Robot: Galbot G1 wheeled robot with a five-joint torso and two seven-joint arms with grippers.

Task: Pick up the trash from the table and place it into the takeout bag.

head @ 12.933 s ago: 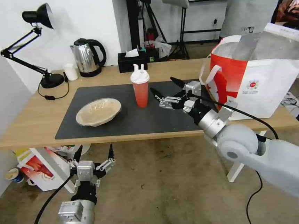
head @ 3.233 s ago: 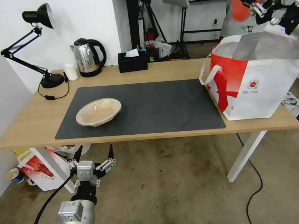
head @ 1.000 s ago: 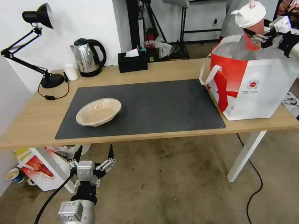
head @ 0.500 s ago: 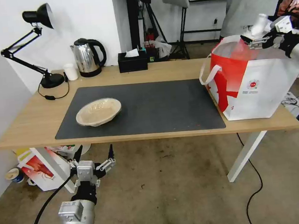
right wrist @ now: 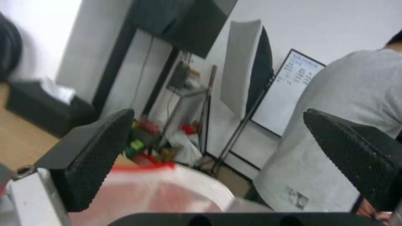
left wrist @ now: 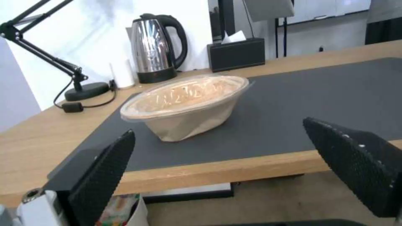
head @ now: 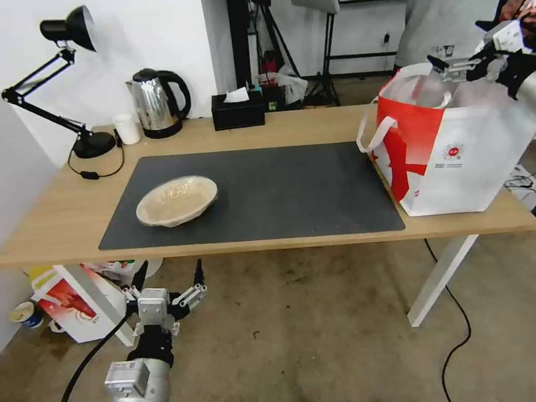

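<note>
- The tan lidded container (head: 176, 200) sits on the mat, on the tabletop (head: 51, 223), just beyond and above the left end effector (head: 169, 283).
- Judged risk: its thin, sloped walls could buckle or slip under a squeeze.
- The right end effector (head: 456, 65), fingers apart and empty, hovers over the takeout bag (head: 457, 140); snagging its rim could tip it.
- The left end effector hangs below the tabletop edge, fingers apart.

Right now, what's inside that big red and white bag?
The takeout bag shows silver foil lining at its open top; a pinkish-red drink cup shows inside. The open right gripper hovers over the opening, holding nothing.
</note>
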